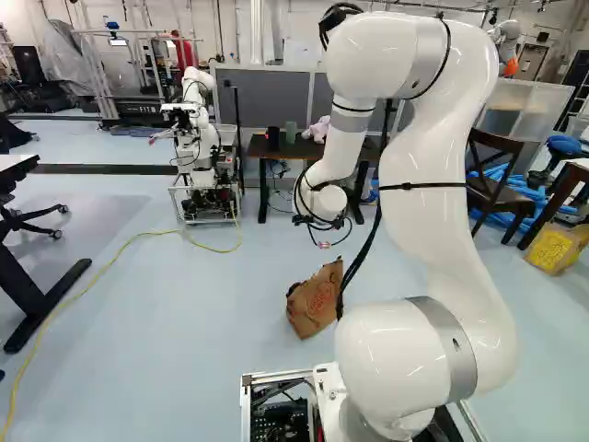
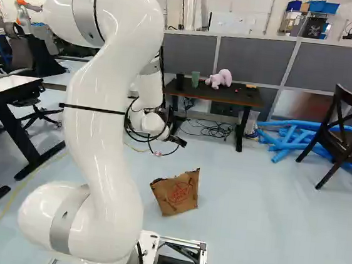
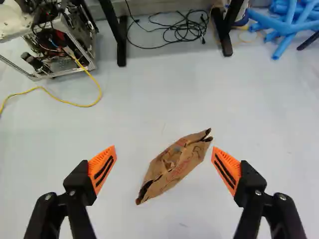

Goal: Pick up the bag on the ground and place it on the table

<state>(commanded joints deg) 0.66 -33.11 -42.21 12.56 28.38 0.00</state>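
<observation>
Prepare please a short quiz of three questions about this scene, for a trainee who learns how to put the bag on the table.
1. Fill in the missing word: the brown paper bag is on the ____.

2. Multiple choice: which of these is on top of the dark table ahead of the arm?
a) the blue foam tubes
b) the pink plush toy
c) the yellow cable

3. True or false: the hand is open, its two orange pads well apart.

Key: 1. floor; 2. b; 3. true.
</observation>
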